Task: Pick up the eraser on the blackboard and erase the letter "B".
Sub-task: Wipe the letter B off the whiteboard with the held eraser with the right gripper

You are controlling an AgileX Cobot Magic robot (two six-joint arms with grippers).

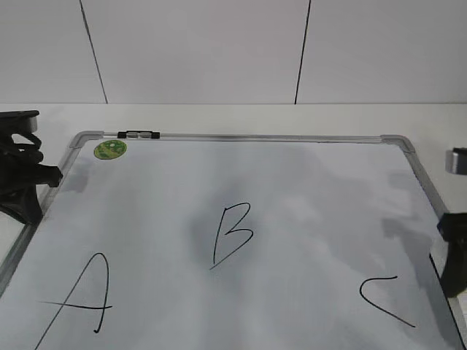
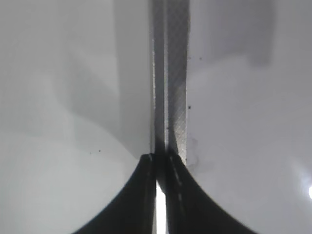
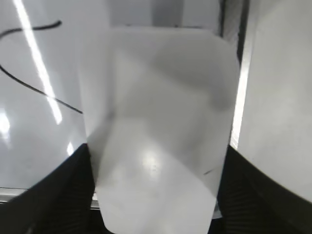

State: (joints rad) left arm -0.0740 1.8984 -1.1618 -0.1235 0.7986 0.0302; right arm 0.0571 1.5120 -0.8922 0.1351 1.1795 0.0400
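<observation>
The blackboard (image 1: 306,197) is a white dry-erase board with a silver frame, lying flat. The black letter "B" (image 1: 232,233) is drawn at its middle. The eraser (image 3: 156,112) is a flat white block. It shows only in the right wrist view, between the jaws of my right gripper (image 3: 156,151), which is shut on its two sides near the board's near right corner. In the exterior view my right gripper (image 1: 454,240) is at the right frame, partly cut off. My left gripper (image 1: 29,182) is shut and empty over the left frame rail (image 2: 170,73).
A black "A" (image 1: 80,299) is at the board's near left and a black "C" (image 1: 385,297) at the near right. A round green magnet (image 1: 110,149) sits at the far left corner. A small clip (image 1: 139,134) is on the far frame. A white wall stands behind.
</observation>
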